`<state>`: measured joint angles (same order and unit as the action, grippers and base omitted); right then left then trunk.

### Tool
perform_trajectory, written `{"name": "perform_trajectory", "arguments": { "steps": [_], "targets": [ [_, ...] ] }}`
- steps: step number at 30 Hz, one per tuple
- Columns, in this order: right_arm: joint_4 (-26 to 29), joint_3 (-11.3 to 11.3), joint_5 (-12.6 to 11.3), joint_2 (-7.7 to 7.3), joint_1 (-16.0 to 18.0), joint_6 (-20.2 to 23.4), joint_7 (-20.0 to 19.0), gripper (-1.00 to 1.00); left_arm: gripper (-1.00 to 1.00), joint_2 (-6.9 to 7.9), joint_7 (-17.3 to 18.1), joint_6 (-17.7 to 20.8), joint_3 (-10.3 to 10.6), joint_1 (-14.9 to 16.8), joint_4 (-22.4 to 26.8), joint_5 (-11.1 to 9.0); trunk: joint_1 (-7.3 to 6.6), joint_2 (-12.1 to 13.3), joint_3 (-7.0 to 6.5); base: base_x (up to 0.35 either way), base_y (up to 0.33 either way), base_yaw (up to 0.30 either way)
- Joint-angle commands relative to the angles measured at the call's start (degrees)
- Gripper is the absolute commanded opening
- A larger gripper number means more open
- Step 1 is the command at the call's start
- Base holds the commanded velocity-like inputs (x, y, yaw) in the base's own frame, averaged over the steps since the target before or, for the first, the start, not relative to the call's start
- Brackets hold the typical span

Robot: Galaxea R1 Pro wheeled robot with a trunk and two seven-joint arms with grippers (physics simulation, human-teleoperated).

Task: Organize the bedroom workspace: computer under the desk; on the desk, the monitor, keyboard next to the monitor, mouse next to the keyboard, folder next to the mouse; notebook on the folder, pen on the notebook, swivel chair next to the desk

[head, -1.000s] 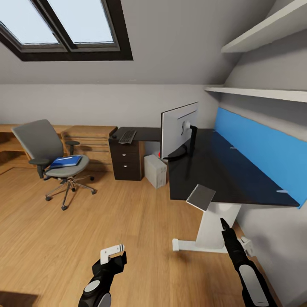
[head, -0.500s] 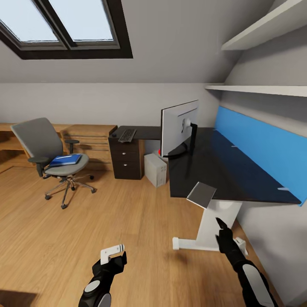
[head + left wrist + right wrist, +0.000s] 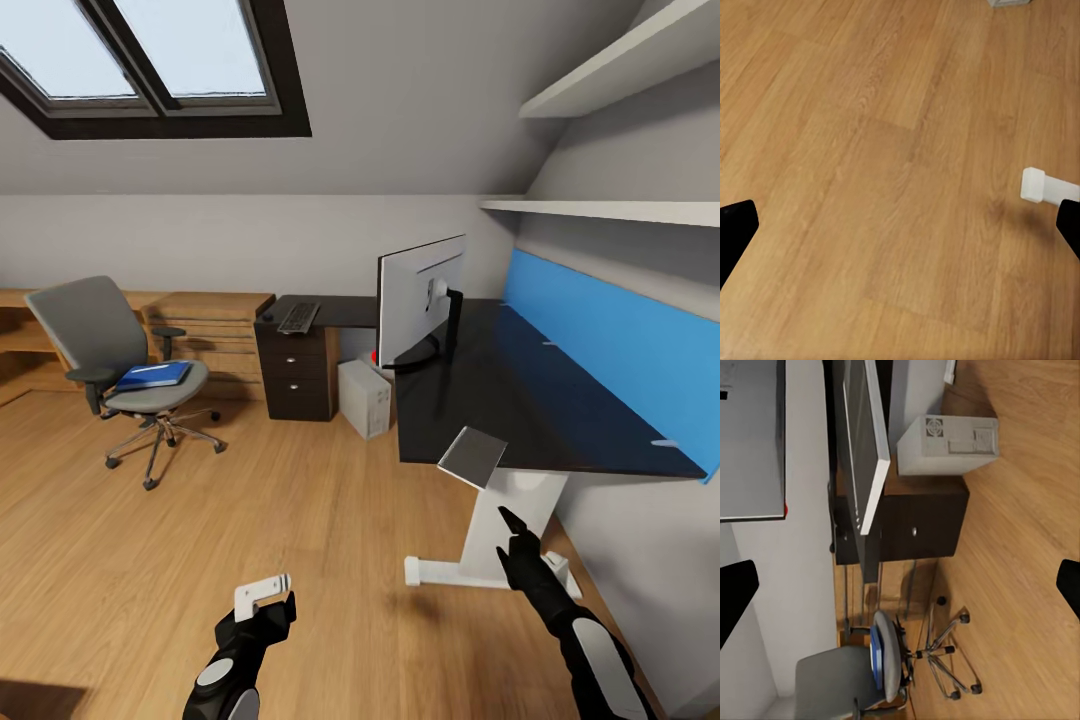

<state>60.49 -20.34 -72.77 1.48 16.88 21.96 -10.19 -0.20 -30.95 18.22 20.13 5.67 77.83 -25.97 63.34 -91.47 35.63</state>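
Bench (image 3: pixel 520 400): glossy black top, white pedestal, blue back panel.
Monitor (image 3: pixel 420 300): thin slab, pale back shown, set on bench.
Swivel chair (image 3: pixel 120 360): grey upholstery; flat blue folder (image 3: pixel 152 376) carried on seat.
Computer (image 3: pixel 364 400): boxy, half hidden under bench.
Keyboard (image 3: pixel 298 319): keys blurred.
Left end effector (image 3: pixel 265 592): spread, empty.
Right end effector (image 3: pixel 520 545): spread, empty.

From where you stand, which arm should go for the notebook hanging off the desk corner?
Right, probably. The right gripper hangs just below the notebook on the desk corner; the left gripper is over bare floor, farther from it.
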Motion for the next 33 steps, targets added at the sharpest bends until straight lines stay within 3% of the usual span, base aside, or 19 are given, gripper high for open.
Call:
{"name": "perform_trajectory", "arguments": {
  "steps": [1, 13, 17, 33],
  "targets": [
    [0.0, -0.24, -0.28, 0.04, 0.02, 0.55, -0.17, 1.0, 1.0, 0.02, -0.43, 0.15, 0.09, 0.04, 0.07, -0.4, 0.0, -0.03, 0.06, 0.0, 0.0, 0.0],
    [0.08, -0.16, -0.02, 0.05, -0.09, 0.33, -0.33, 1.0, 1.0, 0.02, -0.42, 0.16, 0.09, 0.04, 0.03, -0.4, 0.0, -0.03, 0.06, 0.001, 0.0, 0.0],
    [0.93, -0.22, -0.09, -0.76, -0.02, 0.34, 0.9, 1.0, 1.0, -0.01, -0.42, 0.15, 0.16, 0.04, -0.21, -0.38, 0.0, -0.03, 0.06, 0.216, 0.0, 0.0],
    [0.51, -0.19, 0.39, -1.02, 0.16, 0.1, 1.74, 1.0, 1.0, 0.01, -0.42, 0.07, 0.17, 0.04, -1.0, -0.15, 0.0, -0.03, 0.06, 0.073, 0.0, 0.0]
  ]
}}
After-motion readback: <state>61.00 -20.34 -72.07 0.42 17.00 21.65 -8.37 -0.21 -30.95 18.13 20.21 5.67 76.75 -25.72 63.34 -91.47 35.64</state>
